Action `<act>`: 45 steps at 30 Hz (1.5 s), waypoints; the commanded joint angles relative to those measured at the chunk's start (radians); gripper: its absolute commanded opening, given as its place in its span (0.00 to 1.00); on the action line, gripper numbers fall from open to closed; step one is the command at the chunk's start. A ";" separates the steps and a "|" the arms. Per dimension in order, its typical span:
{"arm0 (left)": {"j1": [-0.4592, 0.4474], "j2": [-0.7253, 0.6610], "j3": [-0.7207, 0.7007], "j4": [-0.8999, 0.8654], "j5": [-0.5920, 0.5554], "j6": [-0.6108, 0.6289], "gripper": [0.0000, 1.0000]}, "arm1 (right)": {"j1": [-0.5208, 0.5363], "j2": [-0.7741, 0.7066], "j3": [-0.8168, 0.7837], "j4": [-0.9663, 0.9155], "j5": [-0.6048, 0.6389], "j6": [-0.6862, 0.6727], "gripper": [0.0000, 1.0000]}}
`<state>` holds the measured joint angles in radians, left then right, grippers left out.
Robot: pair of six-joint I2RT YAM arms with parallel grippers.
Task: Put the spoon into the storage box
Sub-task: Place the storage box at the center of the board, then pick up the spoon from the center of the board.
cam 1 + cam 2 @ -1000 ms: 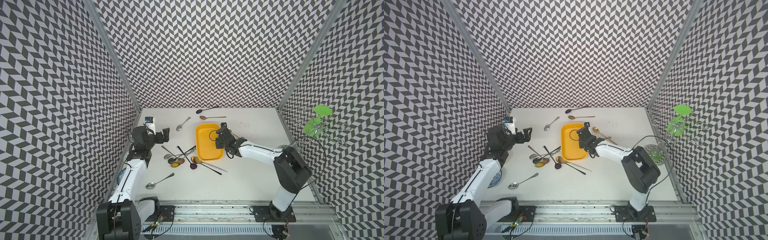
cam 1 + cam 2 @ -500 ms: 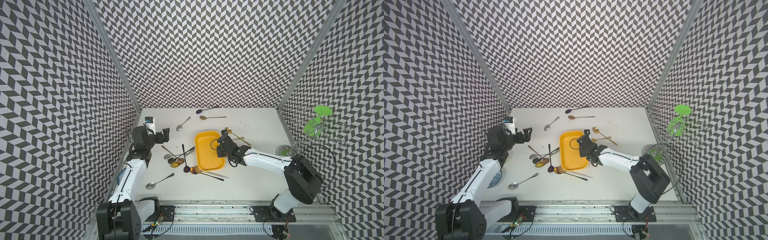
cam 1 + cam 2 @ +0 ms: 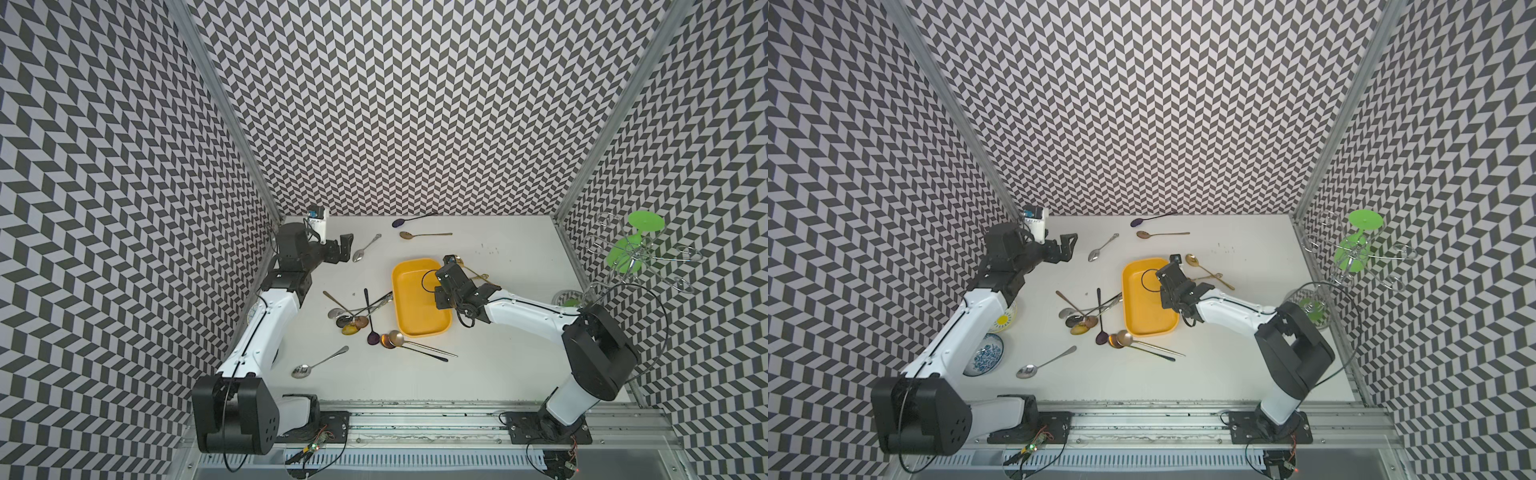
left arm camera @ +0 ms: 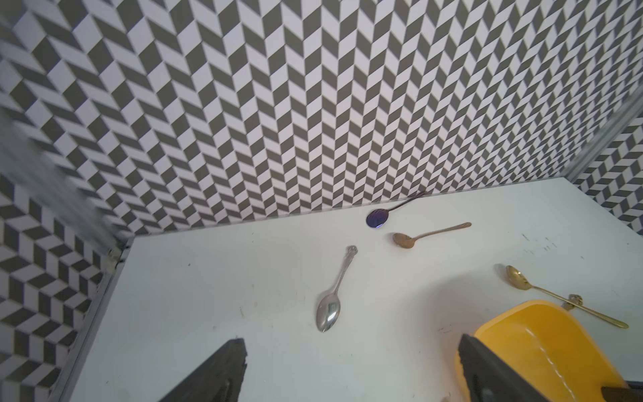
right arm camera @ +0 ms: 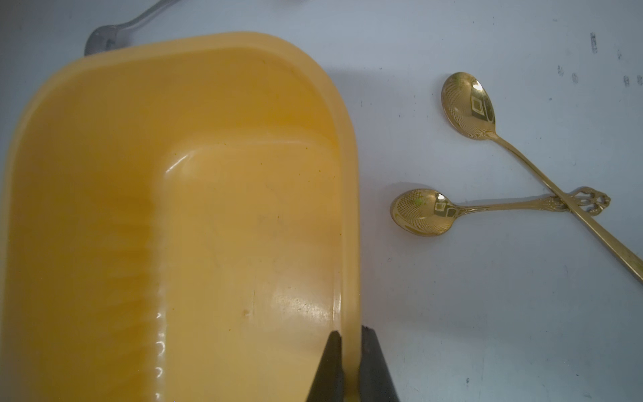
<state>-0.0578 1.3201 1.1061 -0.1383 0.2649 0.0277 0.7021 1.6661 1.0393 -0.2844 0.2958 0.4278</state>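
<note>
Pinching storage box (image 5: 104, 174) rim: right gripper (image 5: 349, 335) (one finger inside, one outside); left gripper (image 4: 351, 343) wide apart, empty.

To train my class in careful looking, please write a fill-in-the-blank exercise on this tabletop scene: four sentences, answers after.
The right gripper is shut on the rim of the storage box, whose colour is ____.
The number of spoons lying inside the storage box is ____.
The left gripper has its jaws ____.
The two gold spoons beside the box lie with their handles ____.
Answers: yellow; zero; open; crossed.
</note>
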 commanded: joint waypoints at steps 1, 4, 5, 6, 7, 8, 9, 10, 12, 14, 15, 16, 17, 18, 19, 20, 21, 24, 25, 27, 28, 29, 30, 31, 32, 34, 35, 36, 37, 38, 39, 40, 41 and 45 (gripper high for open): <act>-0.033 0.100 0.119 -0.072 -0.019 0.037 0.99 | -0.012 -0.003 0.027 0.024 -0.010 -0.014 0.10; -0.077 0.225 0.264 -0.117 -0.056 0.073 0.99 | -0.013 -0.018 0.037 0.006 -0.010 -0.028 0.22; -0.094 0.269 0.319 -0.132 -0.066 0.096 0.99 | -0.014 -0.025 0.039 0.001 -0.010 -0.034 0.25; -0.111 0.318 0.379 -0.150 -0.078 0.117 0.99 | -0.016 -0.035 0.042 -0.004 -0.011 -0.039 0.27; -0.126 0.356 0.429 -0.163 -0.089 0.132 0.99 | -0.018 -0.045 0.043 -0.010 -0.009 -0.043 0.29; -0.141 0.404 0.490 -0.178 -0.101 0.146 0.99 | -0.022 -0.060 0.045 -0.016 -0.009 -0.046 0.30; -0.154 0.449 0.554 -0.194 -0.111 0.157 0.99 | -0.025 -0.075 0.045 -0.022 -0.010 -0.049 0.32; -0.163 0.493 0.607 -0.208 -0.115 0.162 0.99 | -0.029 -0.089 0.046 -0.030 -0.013 -0.052 0.33; -0.180 0.600 0.737 -0.243 -0.115 0.166 0.99 | -0.041 -0.125 0.047 -0.048 -0.017 -0.059 0.37; -0.194 0.708 0.872 -0.284 -0.115 0.166 0.99 | -0.058 -0.166 0.046 -0.066 -0.026 -0.070 0.40; -0.202 0.772 0.947 -0.312 -0.116 0.166 0.99 | -0.069 -0.190 0.044 -0.075 -0.031 -0.079 0.41; -0.210 0.827 1.016 -0.333 -0.121 0.167 0.99 | -0.079 -0.211 0.041 -0.081 -0.036 -0.085 0.43; -0.219 0.888 1.090 -0.352 -0.124 0.167 0.99 | -0.092 -0.238 0.035 -0.088 -0.041 -0.094 0.46; -0.225 0.945 1.154 -0.363 -0.128 0.169 0.99 | -0.106 -0.267 0.027 -0.091 -0.050 -0.104 0.49; -0.231 0.991 1.198 -0.365 -0.133 0.171 0.99 | -0.122 -0.290 0.019 -0.093 -0.059 -0.111 0.52; -0.238 1.038 1.246 -0.362 -0.135 0.173 0.99 | -0.140 -0.319 0.007 -0.092 -0.073 -0.122 0.55; -0.242 1.077 1.284 -0.359 -0.135 0.175 0.99 | -0.158 -0.346 -0.002 -0.092 -0.086 -0.129 0.58; -0.251 1.192 1.374 -0.324 -0.123 0.167 0.99 | -0.221 -0.422 -0.044 -0.090 -0.127 -0.152 0.71; -0.251 1.225 1.396 -0.306 -0.117 0.155 0.99 | -0.241 -0.448 -0.060 -0.088 -0.139 -0.163 0.75; -0.246 1.283 1.427 -0.269 -0.107 0.128 0.99 | -0.272 -0.494 -0.086 -0.092 -0.160 -0.173 0.84; -0.244 1.307 1.445 -0.249 -0.098 0.108 0.99 | -0.287 -0.510 -0.096 -0.098 -0.171 -0.178 0.87; -0.240 1.337 1.463 -0.231 -0.085 0.089 0.99 | -0.299 -0.525 -0.105 -0.107 -0.184 -0.181 0.91; -0.238 1.359 1.478 -0.218 -0.072 0.071 0.99 | -0.307 -0.534 -0.109 -0.115 -0.194 -0.185 0.92; -0.235 1.382 1.488 -0.201 -0.052 0.048 0.99 | -0.313 -0.540 -0.114 -0.127 -0.206 -0.188 0.93; -0.229 1.402 1.492 -0.182 -0.029 0.024 0.99 | -0.317 -0.541 -0.117 -0.137 -0.214 -0.188 0.94; -0.219 1.436 1.493 -0.148 0.006 -0.029 0.97 | -0.323 -0.533 -0.117 -0.157 -0.234 -0.184 0.94; -0.213 1.455 1.497 -0.135 0.028 -0.055 0.96 | -0.325 -0.525 -0.118 -0.167 -0.245 -0.181 0.94; -0.209 1.470 1.501 -0.126 0.043 -0.076 0.95 | -0.326 -0.517 -0.117 -0.173 -0.255 -0.178 0.94; -0.203 1.486 1.507 -0.118 0.057 -0.096 0.95 | -0.328 -0.508 -0.117 -0.178 -0.265 -0.175 0.94; -0.199 1.500 1.514 -0.113 0.071 -0.112 0.94 | -0.328 -0.499 -0.120 -0.181 -0.273 -0.172 0.94; -0.196 1.511 1.516 -0.110 0.082 -0.126 0.94 | -0.328 -0.492 -0.121 -0.182 -0.283 -0.167 0.94; -0.190 1.521 1.518 -0.104 0.097 -0.142 0.94 | -0.330 -0.484 -0.122 -0.182 -0.292 -0.162 0.94; -0.186 1.529 1.519 -0.096 0.110 -0.160 0.93 | -0.330 -0.474 -0.122 -0.182 -0.301 -0.159 0.94; -0.172 1.557 1.520 -0.068 0.150 -0.202 0.92 | -0.329 -0.440 -0.118 -0.182 -0.319 -0.158 0.94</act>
<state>-0.2405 2.8544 2.5870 -0.2733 0.3508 -0.1120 0.3763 1.2064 0.9295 -0.4759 0.0101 0.2600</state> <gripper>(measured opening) 0.920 0.937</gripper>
